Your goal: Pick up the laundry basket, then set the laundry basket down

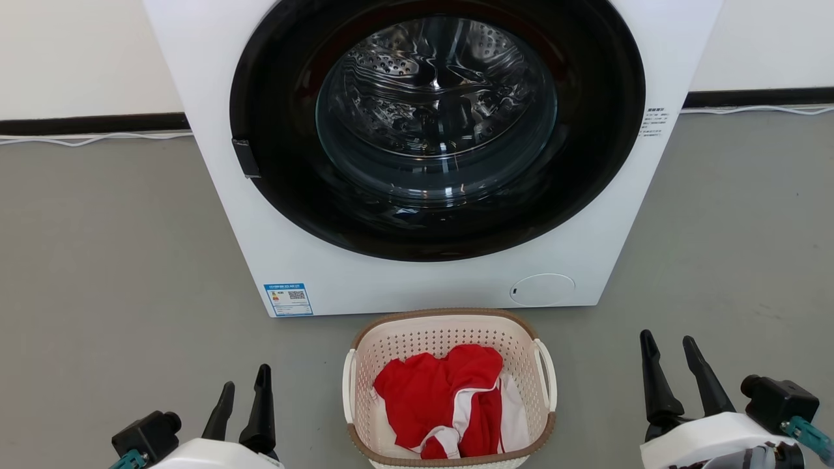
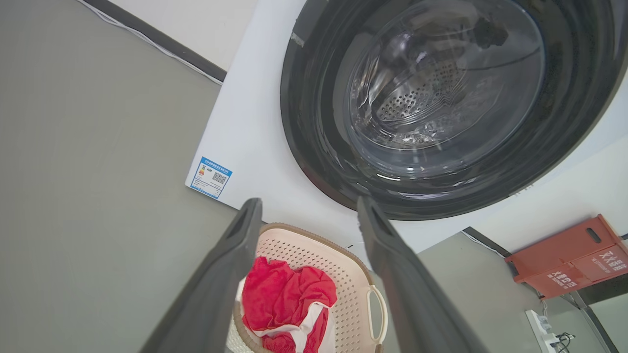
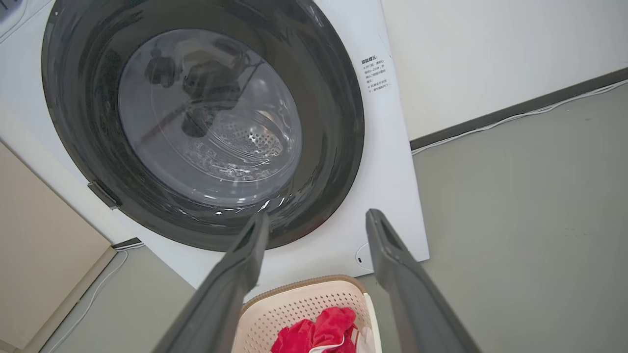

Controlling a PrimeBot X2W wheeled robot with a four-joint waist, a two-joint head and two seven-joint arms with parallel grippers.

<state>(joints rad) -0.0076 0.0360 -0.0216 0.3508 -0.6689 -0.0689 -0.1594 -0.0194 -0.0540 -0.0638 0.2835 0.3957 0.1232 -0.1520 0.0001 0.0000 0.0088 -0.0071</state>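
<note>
While L end effector [image 1: 245,378], R end effector [image 1: 666,337] gape, laundry basket [image 1: 404,345] (untouched)

Bright, even, diffuse light fills all three views. The grey floor [image 1: 98,260] is flatly lit, without hard shadows. The glass door [image 1: 436,104] of the washing machine [image 1: 215,78] carries white glints and curved reflections, and in both wrist views it mirrors dark shapes. The machine's white front is close to washed out in the left wrist view. The head view is sharp, though the small print on the labels stays unreadable. The wrist views are wide-angle, so the machine's straight edges lean and splay. The dark fingers [image 2: 221,284] [image 3: 225,289] near each lens look soft.
</note>
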